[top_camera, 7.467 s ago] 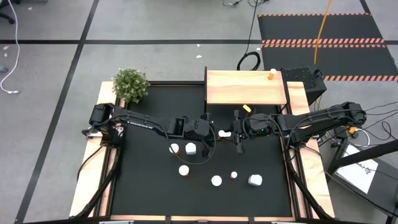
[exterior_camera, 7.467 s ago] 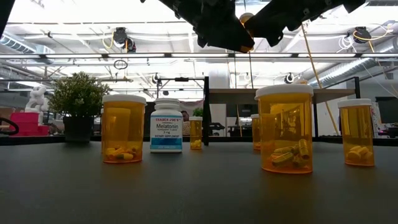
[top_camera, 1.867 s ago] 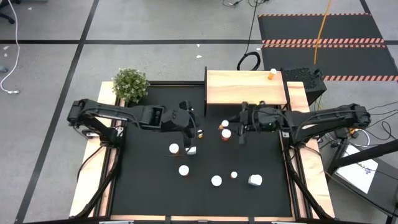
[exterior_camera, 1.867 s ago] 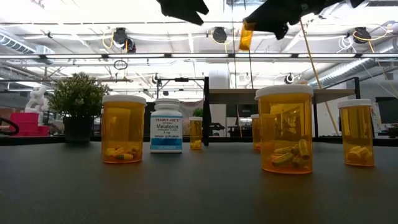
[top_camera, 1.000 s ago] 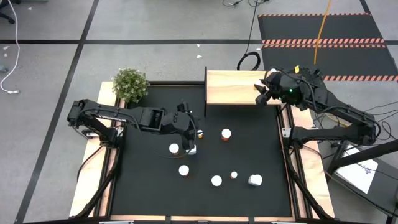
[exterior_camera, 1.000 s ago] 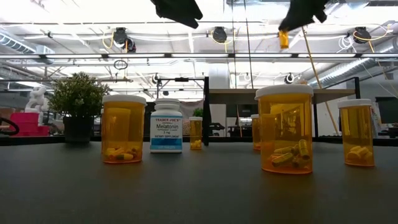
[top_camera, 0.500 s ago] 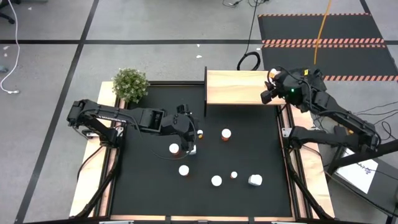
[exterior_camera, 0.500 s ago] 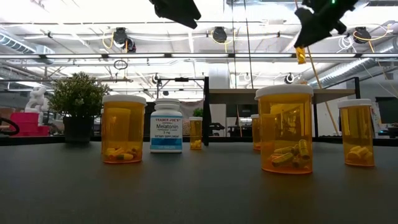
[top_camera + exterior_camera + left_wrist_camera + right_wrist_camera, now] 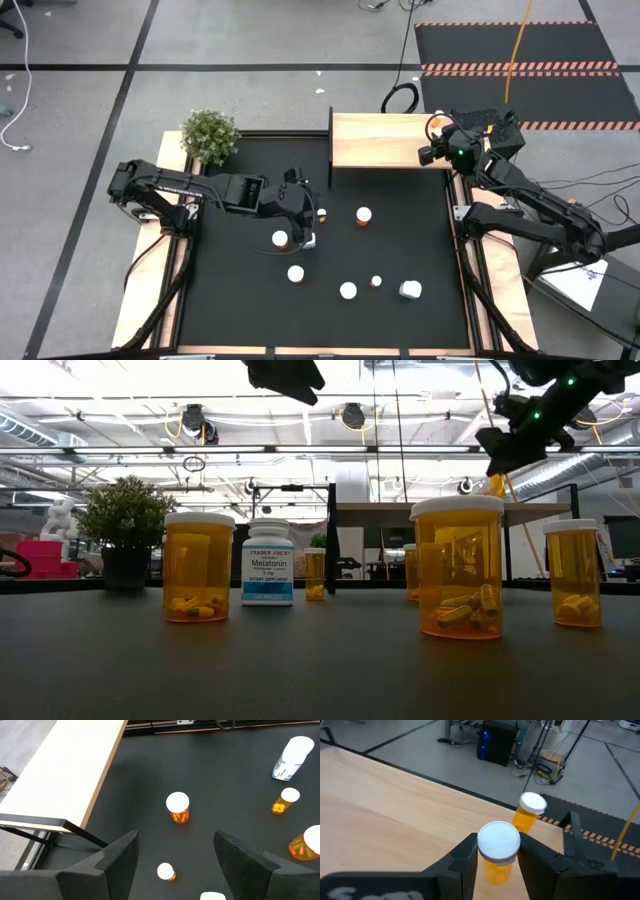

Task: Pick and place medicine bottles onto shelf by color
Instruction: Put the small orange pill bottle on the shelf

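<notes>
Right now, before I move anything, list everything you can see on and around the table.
orange bottles: six, orange with white caps, scattered on the black mat
white bottles: two, white, one at the mat's near right, one beside the left gripper
shelf bottle: one, orange with a white cap, standing at the shelf's right end
held bottle: one, orange with a white cap, just above the shelf
shelf: one, pale wood, at the mat's far edge
plant: one, green, at the far left corner
left gripper: dark, fingers open and empty, over the mat's middle
right gripper: dark, fingers closed on the held bottle
</notes>
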